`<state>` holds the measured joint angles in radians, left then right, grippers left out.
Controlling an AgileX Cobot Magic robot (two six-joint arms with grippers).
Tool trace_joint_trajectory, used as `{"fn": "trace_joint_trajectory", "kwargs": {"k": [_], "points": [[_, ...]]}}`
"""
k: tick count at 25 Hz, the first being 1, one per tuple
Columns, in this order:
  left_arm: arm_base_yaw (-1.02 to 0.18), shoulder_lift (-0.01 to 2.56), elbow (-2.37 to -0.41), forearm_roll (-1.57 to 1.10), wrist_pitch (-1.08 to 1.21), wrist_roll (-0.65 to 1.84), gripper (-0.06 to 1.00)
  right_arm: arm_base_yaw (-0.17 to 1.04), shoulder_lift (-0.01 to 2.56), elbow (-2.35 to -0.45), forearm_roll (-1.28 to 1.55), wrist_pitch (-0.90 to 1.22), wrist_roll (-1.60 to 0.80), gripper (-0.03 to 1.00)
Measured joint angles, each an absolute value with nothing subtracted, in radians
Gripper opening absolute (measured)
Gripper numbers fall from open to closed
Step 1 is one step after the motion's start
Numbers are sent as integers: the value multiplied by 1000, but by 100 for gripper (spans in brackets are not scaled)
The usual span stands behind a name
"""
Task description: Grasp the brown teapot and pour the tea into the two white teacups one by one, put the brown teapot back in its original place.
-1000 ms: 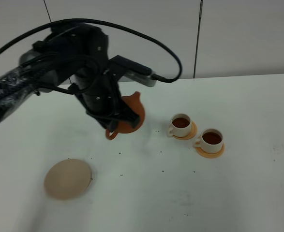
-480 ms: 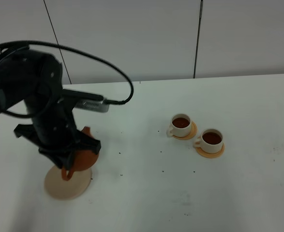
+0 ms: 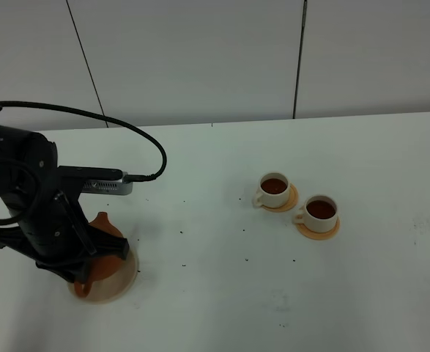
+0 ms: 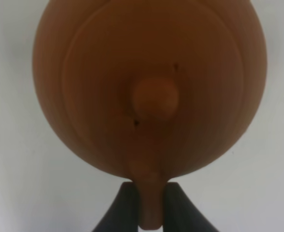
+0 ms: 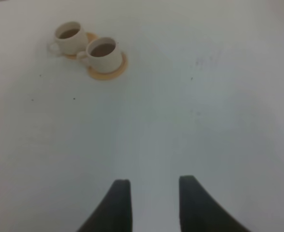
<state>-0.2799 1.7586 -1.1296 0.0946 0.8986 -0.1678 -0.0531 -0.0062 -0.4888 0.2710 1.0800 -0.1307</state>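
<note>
Both white teacups [image 3: 273, 190] [image 3: 321, 212] hold tea; the left gripper [image 4: 150, 203], clamped on the brown teapot's [image 3: 106, 253] handle, holds it directly over the tan coaster [image 3: 121, 286], lid knob up. Right gripper [image 5: 151, 198] stands open.

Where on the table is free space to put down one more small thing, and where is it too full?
Free: the wide middle strip between the brown teapot and the two white teacups, and the bare table in front of and right of the cups. Crowded: the left front, where the left tool holds the teapot at the coaster plate.
</note>
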Motion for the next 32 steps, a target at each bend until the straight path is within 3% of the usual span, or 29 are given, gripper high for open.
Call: {"fn": "trace_joint_trajectory", "kwargs": {"k": [32], "points": [[-270, 1808, -1095, 142, 811, -164, 17, -53, -6, -489, 271, 1080, -131, 24]]}}
